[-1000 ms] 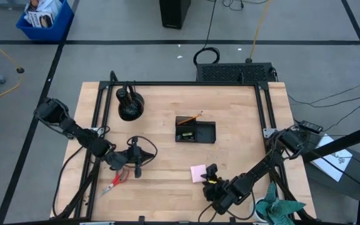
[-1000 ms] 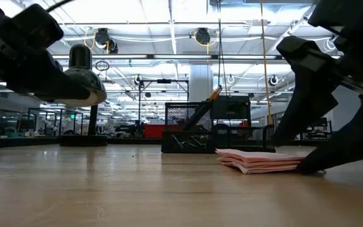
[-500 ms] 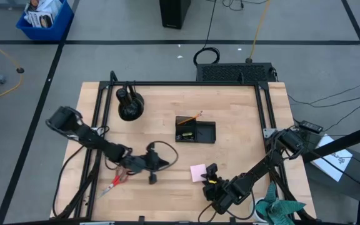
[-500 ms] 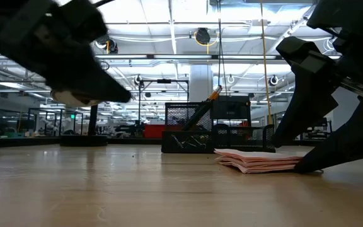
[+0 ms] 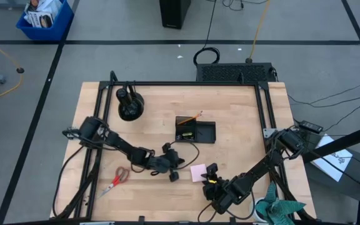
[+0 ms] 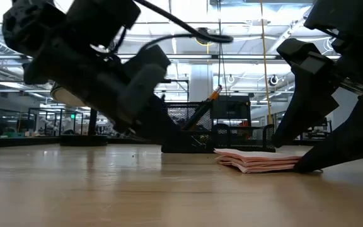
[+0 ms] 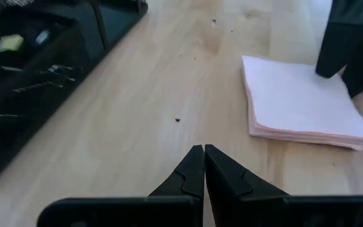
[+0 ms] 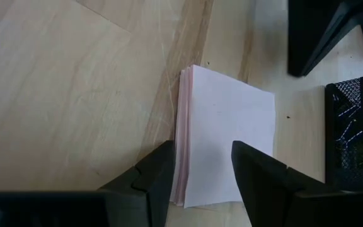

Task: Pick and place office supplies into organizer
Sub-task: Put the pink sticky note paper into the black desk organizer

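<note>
The square pink notepad (image 5: 197, 173) (image 8: 227, 129) (image 7: 300, 101) lies flat on the table near its front edge. My right gripper (image 5: 210, 171) (image 8: 200, 157) is open at the notepad's near end, one finger beside its stacked edge and one over its top. My left gripper (image 5: 171, 173) (image 7: 203, 152) is shut and hovers over bare wood just left of the notepad. The black mesh organizer (image 5: 195, 130) (image 6: 232, 135) stands farther back with the orange pencil (image 5: 195, 117) leaning out of it. The red-handled scissors (image 5: 118, 180) lie flat at the table's left. My right gripper comes at the notepad slanting down from the table's near side, its fingers (image 8: 158, 171) standing at the pad's near edge (image 8: 183, 189). I cannot tell whether either finger touches the pad. The pad lies flat on the table.
A round black dome-shaped object (image 5: 130, 107) sits at the table's far left. Teal cloth (image 5: 280, 209) lies at the near right corner. Bare wood (image 5: 242, 150) lies right of the organizer. The two grippers are close together on either side of the notepad.
My left arm has swung from beside the scissors toward the table's right and is still moving just left of the notepad. The scissors have stayed on the table.
</note>
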